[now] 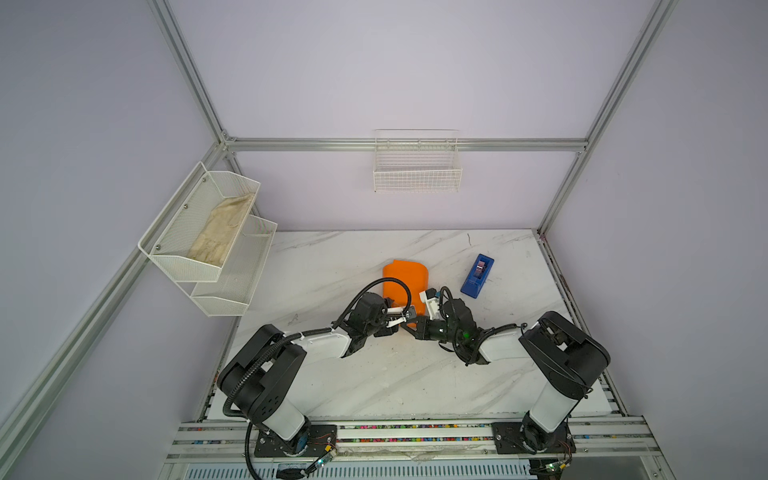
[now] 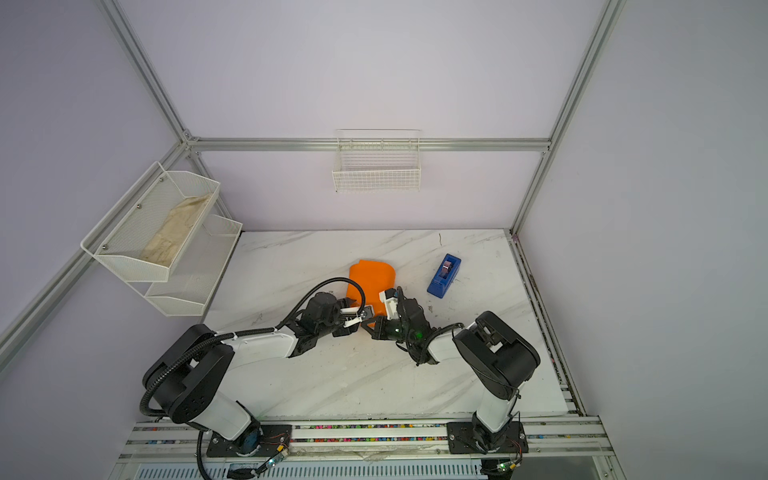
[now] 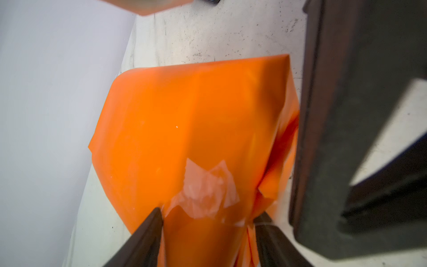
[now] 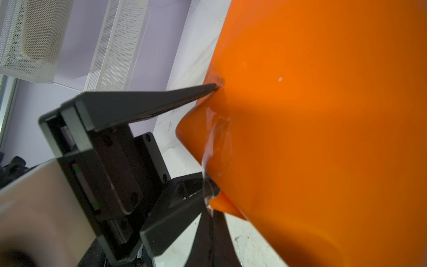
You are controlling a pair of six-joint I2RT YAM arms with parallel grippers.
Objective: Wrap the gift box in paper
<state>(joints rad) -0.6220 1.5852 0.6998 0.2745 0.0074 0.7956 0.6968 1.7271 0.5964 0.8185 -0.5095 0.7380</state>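
Dark fingers (image 3: 145, 235) of the left gripper (image 3: 210, 211) fill the lower edge of the left wrist view, clamped from both sides on the paper (image 3: 184, 115); the gift box is hidden inside this orange wrap, which lies at the centre of the table (image 1: 332, 382) in both top views, the tape dispenser (image 1: 478, 276) to its right. Jaws of the right gripper (image 4: 211, 217) are together beside a crumpled tape patch (image 4: 219, 138); whether they pinch it cannot be told. Judged step: securing the seam; the next move calls for pressing the tape flat while the fold is held; no writing is legible.
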